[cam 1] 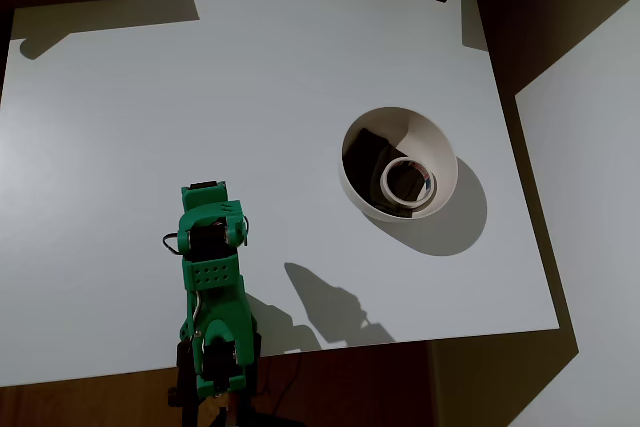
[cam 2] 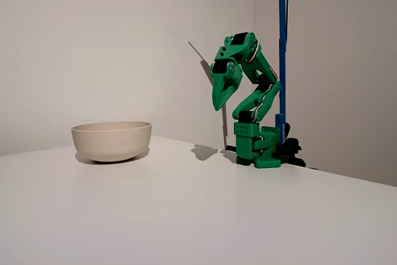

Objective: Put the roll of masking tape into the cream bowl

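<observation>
The roll of masking tape (cam 1: 405, 180) lies inside the cream bowl (cam 1: 434, 137), flat on the bowl's floor toward its lower right side in the overhead view, resting on or just beside dark squarish pieces (cam 1: 365, 150) that fill the rest of the floor. Lying flat and low like that, it looks settled rather than perched on the wall, so the task reads as done.

The green arm (cam 1: 212, 277) is folded up over its own base, well apart from the bowl, on the bowl's lower left in the overhead view. In the fixed view the gripper (cam 2: 218, 100) hangs with its tip pointing down, high above the table (cam 2: 186, 215) and to the right of the bowl (cam 2: 111, 141). It carries nothing, and its 2 fingers appear pressed together into 1 point. That tucked pose suits a resting arm, clear of the bowl so nothing gets knocked.
</observation>
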Action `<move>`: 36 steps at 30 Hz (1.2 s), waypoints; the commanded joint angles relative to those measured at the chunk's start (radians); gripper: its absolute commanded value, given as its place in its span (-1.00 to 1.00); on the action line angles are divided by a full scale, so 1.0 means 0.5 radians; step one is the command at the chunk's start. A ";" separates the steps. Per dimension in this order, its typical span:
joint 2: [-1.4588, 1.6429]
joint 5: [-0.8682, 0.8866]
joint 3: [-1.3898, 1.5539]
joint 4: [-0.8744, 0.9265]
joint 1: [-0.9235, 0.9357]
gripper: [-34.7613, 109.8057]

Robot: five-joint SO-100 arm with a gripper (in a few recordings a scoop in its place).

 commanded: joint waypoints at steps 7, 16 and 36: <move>0.196 0.012 0.518 -0.288 0.009 -0.63; 0.586 -0.025 0.982 -0.417 0.018 -0.63; 1.371 -0.141 1.543 -0.175 0.126 -0.63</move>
